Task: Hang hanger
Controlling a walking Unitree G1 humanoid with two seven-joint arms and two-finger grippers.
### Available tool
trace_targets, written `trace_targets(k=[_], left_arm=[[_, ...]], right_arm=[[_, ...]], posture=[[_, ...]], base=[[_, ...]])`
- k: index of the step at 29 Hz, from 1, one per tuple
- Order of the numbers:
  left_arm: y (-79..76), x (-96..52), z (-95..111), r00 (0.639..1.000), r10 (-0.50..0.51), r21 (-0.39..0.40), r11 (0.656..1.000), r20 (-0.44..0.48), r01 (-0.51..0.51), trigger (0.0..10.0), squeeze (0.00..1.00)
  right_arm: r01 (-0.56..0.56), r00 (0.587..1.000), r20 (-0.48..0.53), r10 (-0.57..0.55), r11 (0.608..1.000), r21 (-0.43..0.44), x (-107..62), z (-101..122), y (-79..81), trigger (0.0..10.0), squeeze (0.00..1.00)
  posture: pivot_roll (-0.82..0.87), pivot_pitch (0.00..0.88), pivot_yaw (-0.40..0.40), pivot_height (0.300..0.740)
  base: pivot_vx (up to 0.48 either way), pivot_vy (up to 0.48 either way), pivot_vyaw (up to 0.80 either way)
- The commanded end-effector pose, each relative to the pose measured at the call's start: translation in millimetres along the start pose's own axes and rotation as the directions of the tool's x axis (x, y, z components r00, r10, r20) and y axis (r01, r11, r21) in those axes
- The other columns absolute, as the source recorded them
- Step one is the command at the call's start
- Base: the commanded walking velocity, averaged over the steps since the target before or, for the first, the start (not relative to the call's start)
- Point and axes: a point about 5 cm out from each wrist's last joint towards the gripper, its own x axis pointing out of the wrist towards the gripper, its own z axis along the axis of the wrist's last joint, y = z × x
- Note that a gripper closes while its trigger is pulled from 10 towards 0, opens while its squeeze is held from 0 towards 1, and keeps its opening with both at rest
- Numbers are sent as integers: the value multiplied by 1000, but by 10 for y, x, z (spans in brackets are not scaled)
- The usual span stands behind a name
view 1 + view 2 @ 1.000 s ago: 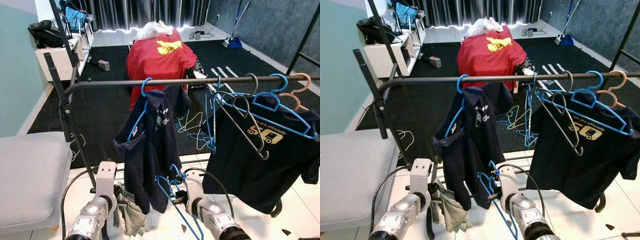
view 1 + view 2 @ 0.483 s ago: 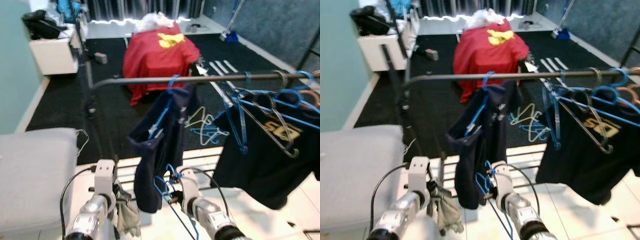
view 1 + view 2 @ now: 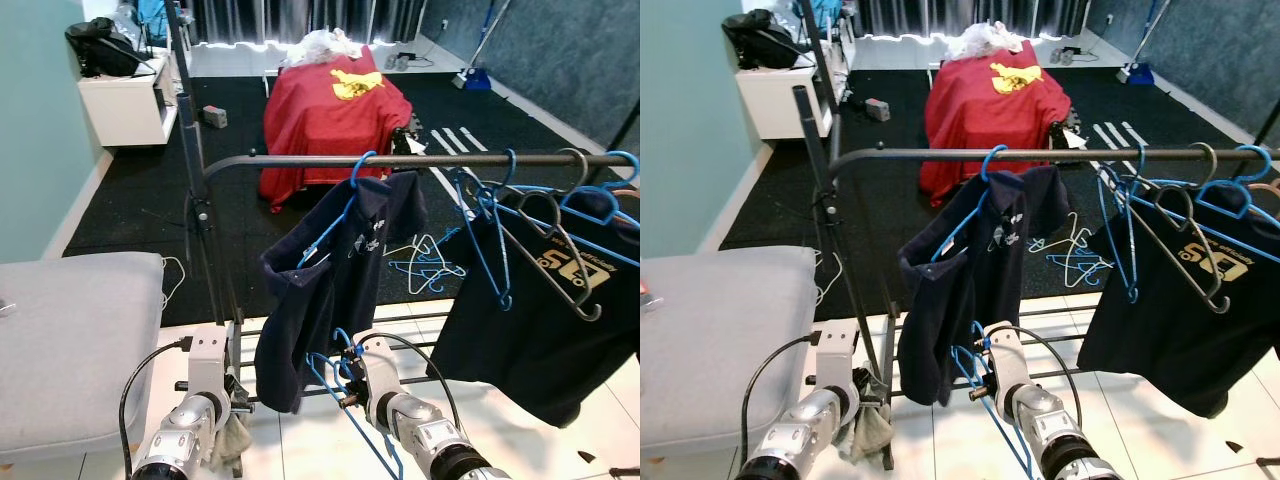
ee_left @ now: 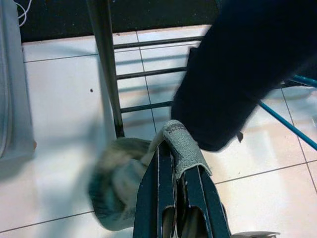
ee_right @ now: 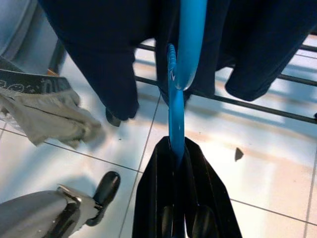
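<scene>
My right gripper (image 5: 174,146) is shut on a bright blue plastic hanger (image 5: 181,59), low over the white tiles in front of the clothes rack. The hanger's hook (image 3: 345,342) rises beside the hem of a navy shirt (image 3: 320,290), which hangs on another blue hanger from the dark rail (image 3: 420,160). My left gripper (image 4: 171,148) is shut on a grey-green garment (image 4: 116,183) that dangles, blurred, near the rack's upright post (image 3: 200,215).
A black T-shirt (image 3: 540,310) and several empty hangers fill the rail's right part. The rack's low bars (image 3: 400,320) cross the tiles ahead. A grey cushion (image 3: 70,340) lies at left. A red-covered object (image 3: 325,110) and loose hangers (image 3: 425,265) lie on the black carpet beyond.
The camera has moved, so the rack sits further right in the picture and its left post nearer the middle. Both grippers keep their hold; the grey-green garment swings.
</scene>
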Motion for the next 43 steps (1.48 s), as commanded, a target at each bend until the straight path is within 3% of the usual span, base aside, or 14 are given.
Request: trace_targets(k=[1, 6, 10, 19, 26, 31, 43], left_arm=[[10, -11, -38, 1000, 11, -5, 1000, -3, -11, 10000, 0], [39, -42, -47, 998, 48, -49, 998, 26, -47, 10000, 0], [68, -44, -84, 999, 53, -34, 998, 12, -53, 10000, 0], [8, -29, -76, 1000, 23, -32, 999, 10, -22, 10000, 0], [6, -38, -72, 1000, 16, -51, 999, 20, -15, 10000, 0], [-7, -57, -62, 999, 11, -58, 998, 44, -9, 10000, 0], [-34, -69, -90, 999, 4, -68, 998, 38, -2, 10000, 0]], right_arm=[[-4, 1000, 5, 4, 1000, -12, 7, 15, 8, 10000, 0], [-36, 999, 3, 37, 999, -22, -2, -51, 36, 10000, 0], [-45, 999, -1, 45, 999, -17, -3, -102, 65, 10000, 0], [-38, 999, 23, 40, 998, -48, -3, -117, 89, 10000, 0], [-20, 1000, 10, 20, 1000, -4, -1, -139, 83, 10000, 0], [-44, 999, 5, 45, 998, -36, 8, -146, 138, 10000, 0], [7, 998, 59, -9, 999, 38, -23, -159, 67, 10000, 0]], posture=[[33, 38, -109, 740], [51, 43, -151, 740], [51, 48, -161, 740], [46, 31, -109, 740], [41, 64, -110, 740], [36, 65, -105, 740], [42, 33, -85, 740]], base=[[0, 0, 0], [0, 0, 0], [0, 0, 0], [0, 0, 0], [0, 0, 0], [0, 0, 0], [0, 0, 0]])
